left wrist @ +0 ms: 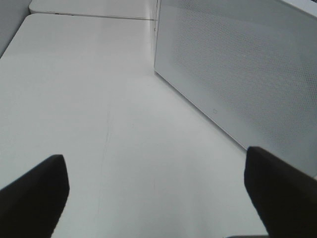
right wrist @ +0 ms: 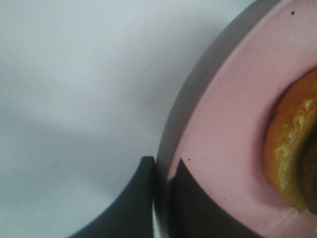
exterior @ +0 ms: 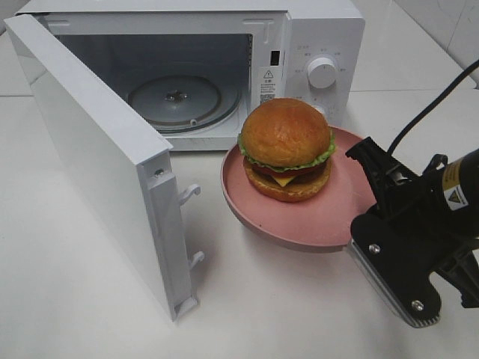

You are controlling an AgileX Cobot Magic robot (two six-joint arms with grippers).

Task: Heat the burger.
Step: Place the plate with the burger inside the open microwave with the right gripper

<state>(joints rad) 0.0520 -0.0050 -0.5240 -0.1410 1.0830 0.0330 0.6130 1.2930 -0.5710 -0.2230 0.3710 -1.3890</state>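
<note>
The burger [exterior: 287,149], with a golden-brown bun, lettuce frill, dark patty and cheese, sits on a pink round plate [exterior: 322,217] just in front of the open microwave [exterior: 314,37]. My right gripper [exterior: 358,238] is shut on the plate's near right rim and seems to hold it slightly above the table. The right wrist view shows the gripper [right wrist: 161,166] pinching the plate's rim [right wrist: 223,114], with the burger's edge [right wrist: 290,148] beyond. My left gripper [left wrist: 154,163] is open and empty over bare table. It is out of the exterior view.
The microwave door [exterior: 97,157] is swung wide open toward the front left; its outer face fills part of the left wrist view [left wrist: 237,74]. The glass turntable [exterior: 179,97] lies inside the cavity. The control knob [exterior: 322,72] is on the right panel.
</note>
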